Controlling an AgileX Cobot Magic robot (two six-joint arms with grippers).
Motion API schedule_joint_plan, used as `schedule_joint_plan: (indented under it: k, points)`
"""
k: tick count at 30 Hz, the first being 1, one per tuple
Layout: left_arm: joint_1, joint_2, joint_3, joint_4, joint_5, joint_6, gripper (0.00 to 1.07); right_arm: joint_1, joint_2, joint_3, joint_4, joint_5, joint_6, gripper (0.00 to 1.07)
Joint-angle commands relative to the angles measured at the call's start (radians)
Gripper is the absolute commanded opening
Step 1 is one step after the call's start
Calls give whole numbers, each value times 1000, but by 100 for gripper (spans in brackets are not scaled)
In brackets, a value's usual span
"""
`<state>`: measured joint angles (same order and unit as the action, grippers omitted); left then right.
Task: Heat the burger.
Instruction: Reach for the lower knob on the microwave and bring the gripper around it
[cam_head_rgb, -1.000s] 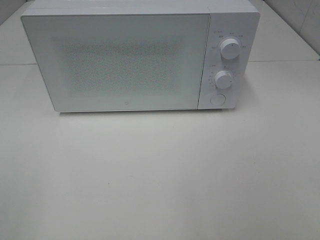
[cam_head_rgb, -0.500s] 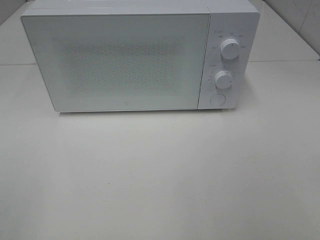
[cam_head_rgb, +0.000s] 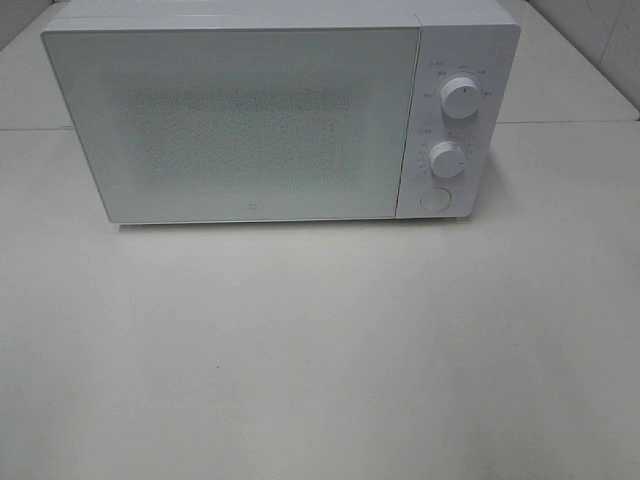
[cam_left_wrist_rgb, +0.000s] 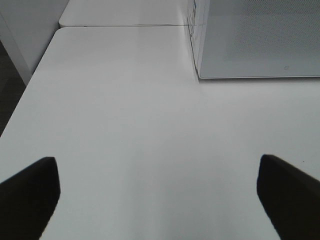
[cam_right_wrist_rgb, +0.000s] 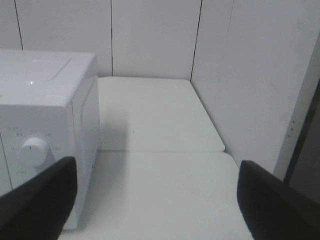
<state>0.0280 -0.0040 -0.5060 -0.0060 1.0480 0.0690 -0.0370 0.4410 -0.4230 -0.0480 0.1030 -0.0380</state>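
Nearest, the left fingers (cam_left_wrist_rgb: 30, 195) and right fingers (cam_right_wrist_rgb: 35, 200) stand wide apart, holding nothing, over the tabletop (cam_head_rgb: 320, 350). Farther off, the microwave (cam_head_rgb: 250, 120) is shut and the burger is out of view, perhaps inside. To open the door, I would press the round button (cam_head_rgb: 435, 199) squarely with one fingertip.

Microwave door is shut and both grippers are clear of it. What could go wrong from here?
1. The burger shows in no view, and the shut microwave door hides the inside: the oven might get started empty.
2. The upper knob, lower knob and round button sit close together; the wide-open right gripper could bump the wrong one.
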Motion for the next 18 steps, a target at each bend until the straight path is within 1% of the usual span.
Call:
schedule_joint_plan:
  k: [1, 2, 3, 4, 5, 6, 8, 9, 11, 12, 13, 14, 15, 18]
  points:
    - [2, -17, 0, -1, -1, 0, 104, -5, 84, 79, 4, -314, -14, 76]
    - [2, -17, 0, -1, -1, 0, 104, -5, 107, 98, 4, -379, -14, 76]
    - [2, -17, 0, -1, -1, 0, 104, -5, 107, 98, 4, -379, -14, 76]
    - [2, -17, 0, -1, -1, 0, 104, -5, 157, 131, 4, -474, -14, 76]
    - [2, -17, 0, -1, -1, 0, 104, -5, 184, 144, 3, -513, -14, 76]
    - [2, -17, 0, -1, -1, 0, 104, -5, 184, 144, 3, -513, -14, 76]
    - [2, -17, 0, -1, -1, 0, 104, -5, 267, 169, 3, -590, -14, 76]
    - [2, -17, 0, -1, -1, 0, 104, -5, 267, 169, 3, -590, -14, 76]
    - [2, -17, 0, -1, -1, 0, 104, -5, 364, 195, 3, -681, 1, 76]
    - [2, -17, 0, -1, -1, 0, 104, -5, 433, 210, 3, -767, 25, 76]
    - [2, -17, 0, -1, -1, 0, 104, -5, 433, 210, 3, -767, 25, 76]
    - [2, -17, 0, -1, -1, 0, 104, -5, 473, 217, 3, -804, 32, 76]
    - [2, -17, 0, -1, -1, 0, 104, -5, 557, 233, -1, -909, 38, 76]
    - [2, -17, 0, -1, -1, 0, 104, -5, 593, 240, -9, -965, 38, 76]
